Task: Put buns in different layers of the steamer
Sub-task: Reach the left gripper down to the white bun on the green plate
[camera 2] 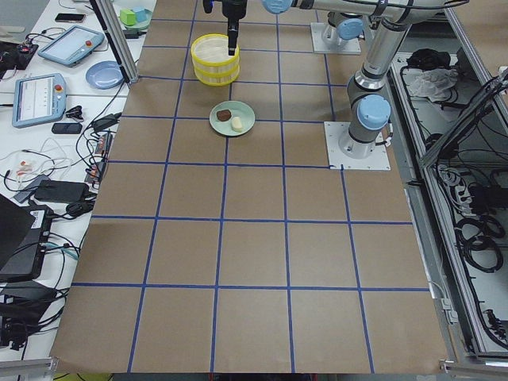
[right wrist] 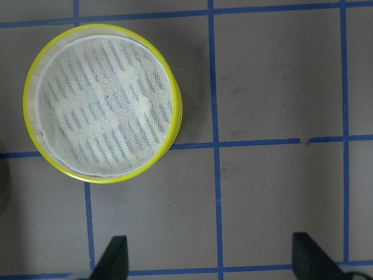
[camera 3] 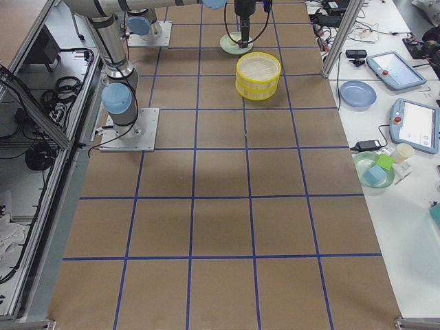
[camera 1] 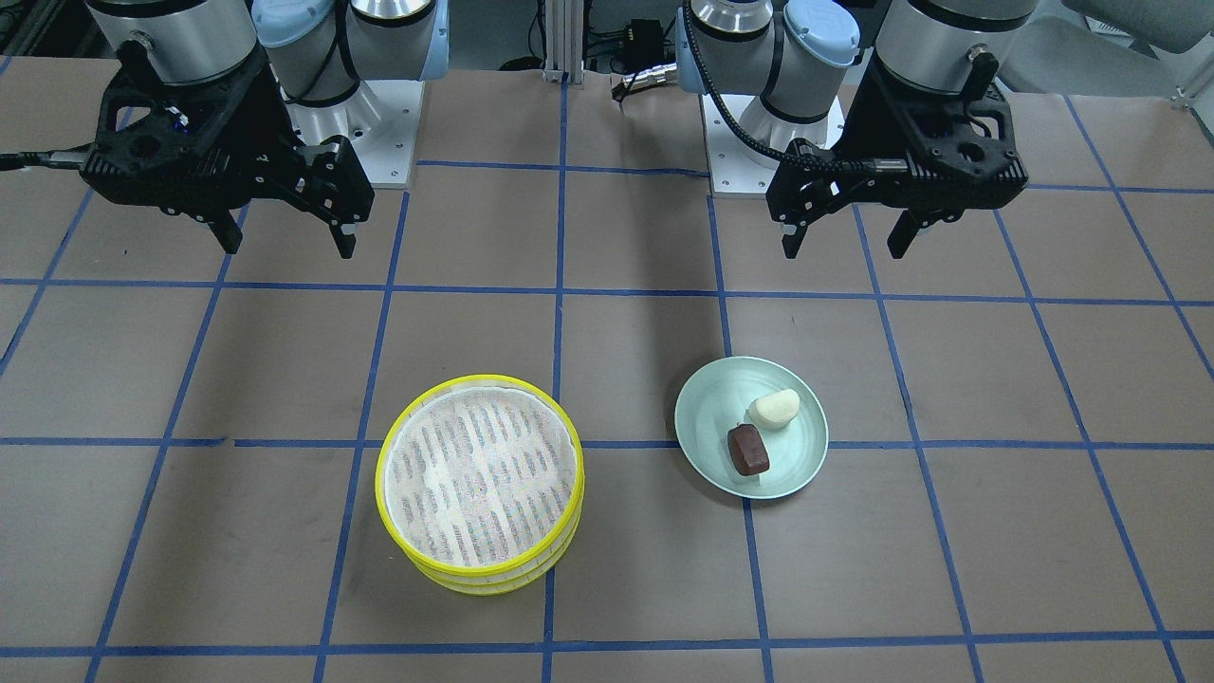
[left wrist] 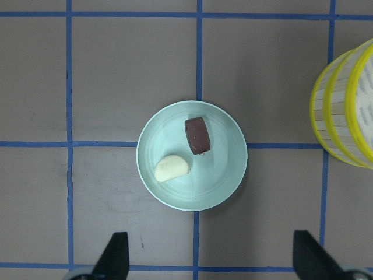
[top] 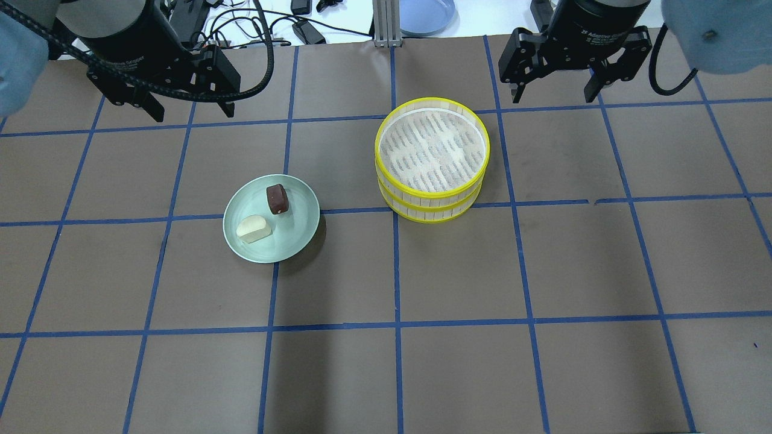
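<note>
A flat table [top: 458,271] covered in matte brown sheet and gridded with blue tape lines [top: 525,265] carries a round stack of yellow-rimmed steamer trays with a white, grey-dashed liner [top: 432,160]. The steamer sits over a crossing of two tape lines. A pale green round plate [top: 295,232] lies to the robot's left of the steamer, near but apart from it and slightly closer to the robot. Two white square mounting plates [camera 1: 394,142] [camera 1: 721,175] sit beyond the steamer on the robot's side.
</note>
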